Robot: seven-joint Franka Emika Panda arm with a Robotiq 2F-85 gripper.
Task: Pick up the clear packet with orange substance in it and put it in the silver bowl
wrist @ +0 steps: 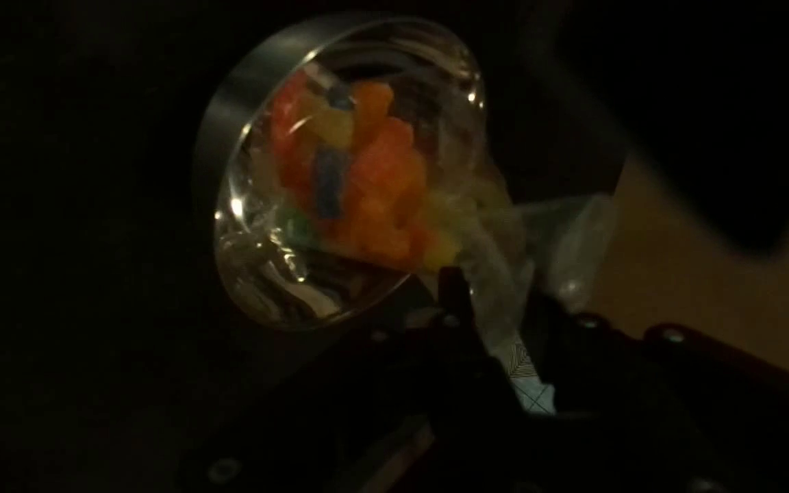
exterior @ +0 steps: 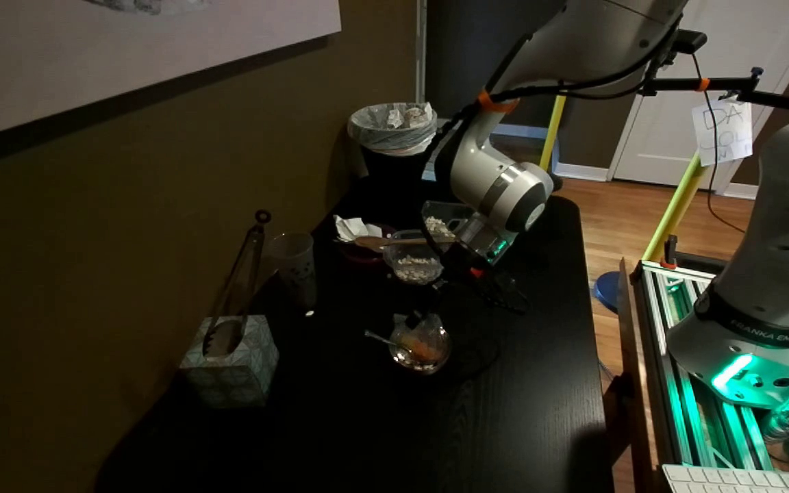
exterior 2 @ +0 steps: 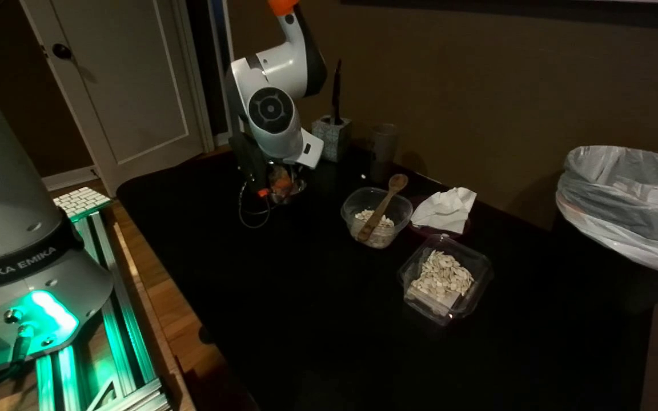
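The claw [wrist: 497, 291] is hanging at the silver bowl [wrist: 224, 130], its black fingers [wrist: 455, 298] standing a little apart with crinkled plastic between them; whether they are pinching it, I cannot tell. That plastic is forming one end of the clear packet [wrist: 374, 185], whose orange, red and yellow pieces are lying within the bowl's rim. Some of the plastic is sticking out past the bowl's edge, on the claw's side.

Left to right in an exterior view, a patterned tissue box [exterior: 230, 378] is sitting on the dark counter [exterior: 518, 418], with metal tongs [exterior: 223, 337] standing tips down at its top. A tall cup [exterior: 295, 267] is standing near the box. A crumpled white napkin [exterior: 355, 229] is resting in a dark red dish [exterior: 361, 257]. Behind the dish, a trash can [exterior: 391, 166] is wearing a pale plastic bag [exterior: 387, 140] over its rim. A wooden spoon [exterior: 401, 241] is leaning across a clear tub [exterior 2: 402, 220] of whitish seeds [exterior: 416, 270]. The silver bowl is sitting nearer the camera, with orange showing inside it. A second tub [exterior: 461, 212] of seeds is standing just beside the first. Farther right, the robot's base [exterior: 737, 322] is glowing green.
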